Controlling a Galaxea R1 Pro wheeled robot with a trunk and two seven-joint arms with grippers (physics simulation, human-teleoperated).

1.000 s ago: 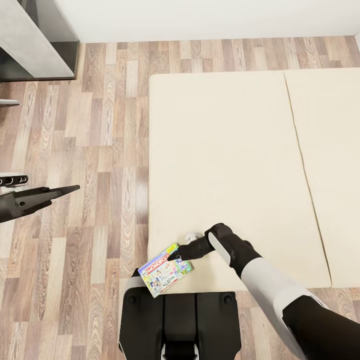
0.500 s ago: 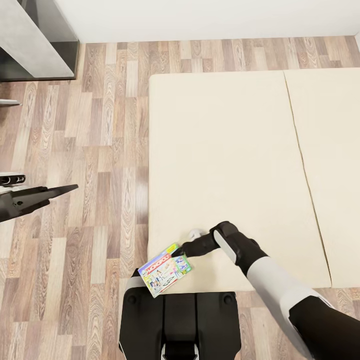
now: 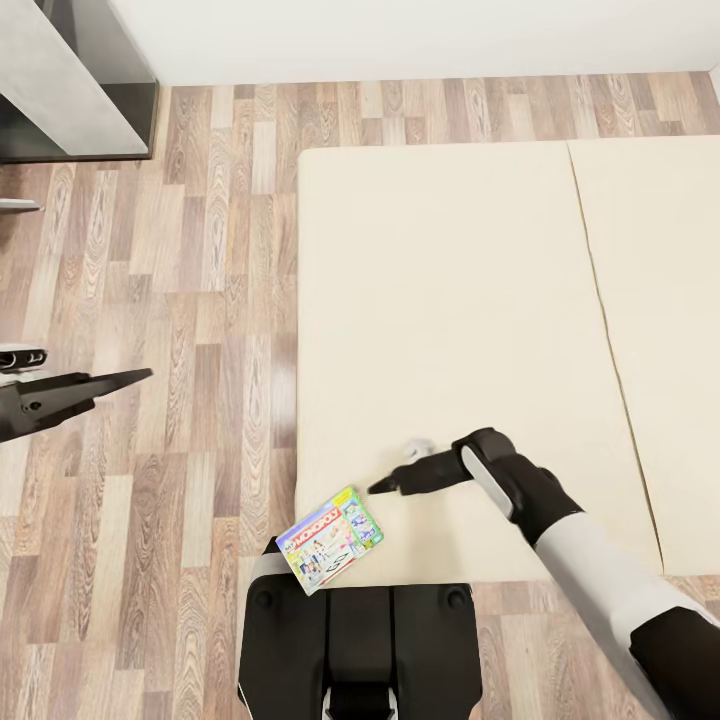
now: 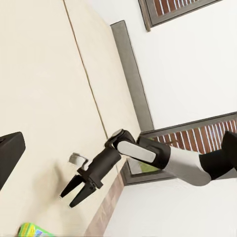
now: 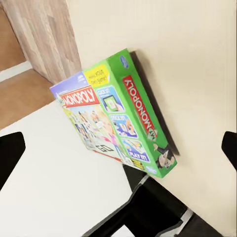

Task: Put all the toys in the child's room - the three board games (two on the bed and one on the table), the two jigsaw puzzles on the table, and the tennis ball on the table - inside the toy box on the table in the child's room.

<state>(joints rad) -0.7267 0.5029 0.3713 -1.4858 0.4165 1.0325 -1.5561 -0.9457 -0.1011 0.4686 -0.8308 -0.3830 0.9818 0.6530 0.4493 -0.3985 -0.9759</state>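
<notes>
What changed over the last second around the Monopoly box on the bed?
The right gripper, which had been at the board game, let go and drew back over the bed, jaws now open and clear of it. The game stayed overhanging the bed's near corner. The left gripper barely shifted.

right gripper (image 3: 383, 488) now pulled back from the board game (image 3: 330, 539), no longer touching it (fingers apart)

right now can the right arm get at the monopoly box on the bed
Probably yes: the right gripper, open, hovers just beyond the Monopoly box at the bed's near corner, with nothing between them.
</notes>
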